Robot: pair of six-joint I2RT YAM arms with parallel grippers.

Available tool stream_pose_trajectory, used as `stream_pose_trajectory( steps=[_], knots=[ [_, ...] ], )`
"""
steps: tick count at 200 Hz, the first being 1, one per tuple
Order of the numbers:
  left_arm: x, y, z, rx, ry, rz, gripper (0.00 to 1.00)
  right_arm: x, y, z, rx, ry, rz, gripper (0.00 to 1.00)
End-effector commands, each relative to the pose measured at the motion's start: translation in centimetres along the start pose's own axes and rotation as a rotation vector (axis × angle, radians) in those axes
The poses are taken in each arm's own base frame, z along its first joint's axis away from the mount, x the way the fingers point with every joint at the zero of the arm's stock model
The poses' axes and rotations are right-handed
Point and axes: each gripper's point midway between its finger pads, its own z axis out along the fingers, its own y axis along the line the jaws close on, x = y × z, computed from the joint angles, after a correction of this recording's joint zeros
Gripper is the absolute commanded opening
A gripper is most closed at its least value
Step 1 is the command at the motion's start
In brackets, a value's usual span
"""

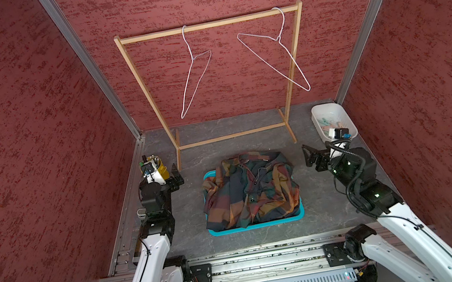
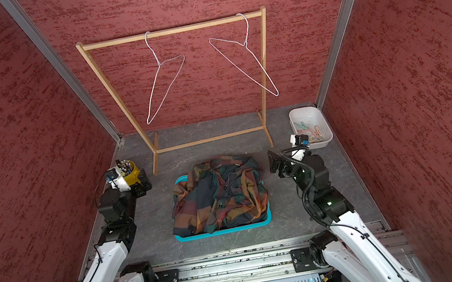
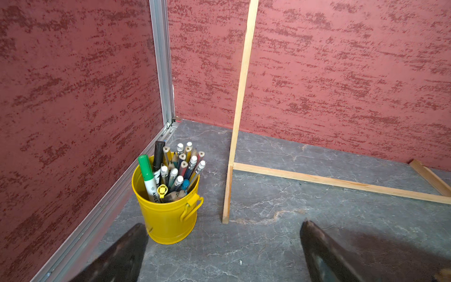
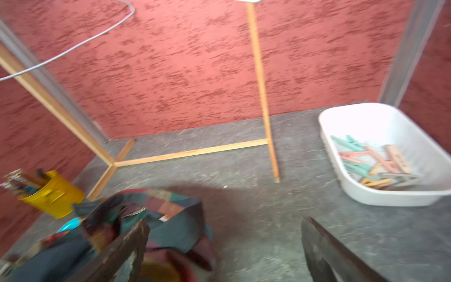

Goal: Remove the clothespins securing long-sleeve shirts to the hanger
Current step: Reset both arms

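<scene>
The long-sleeve shirts (image 1: 250, 190) (image 2: 218, 195) lie in a crumpled plaid heap on a teal tray (image 1: 263, 223) at the table's middle. Two white wire hangers (image 1: 192, 58) (image 1: 278, 39) dangle bare from the wooden rack (image 1: 208, 25) at the back. The clothespins (image 1: 331, 127) (image 4: 373, 163), pink and mint, lie inside a white bin (image 1: 318, 107) at the back right. My left gripper (image 1: 175, 177) (image 3: 223, 227) stands open and empty beside a yellow bucket. My right gripper (image 1: 309, 156) (image 4: 226, 220) is open and empty between the shirts (image 4: 170, 214) and the bin (image 4: 390, 197).
A yellow bucket (image 1: 161, 171) (image 3: 168, 214) full of pens and pencils stands by the left wall, close to the rack's left foot (image 3: 227, 195). Red walls close in the left, right and back. The rack's base bar (image 1: 230, 136) crosses the floor behind the tray.
</scene>
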Motion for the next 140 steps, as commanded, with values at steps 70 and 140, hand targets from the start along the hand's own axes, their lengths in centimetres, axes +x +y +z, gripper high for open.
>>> stream_pose_trajectory(
  steps=[70,140],
  knots=[
    [3.2,1.3,2.5,0.028,-0.02,-0.009,0.99,2.2,-10.0,3.3,0.224,-0.277,-0.082,0.99],
    [6.0,-0.6,5.5,0.141,0.024,-0.006,0.99,7.1,-11.6,8.1,0.172,-0.226,-0.21,0.99]
  ],
)
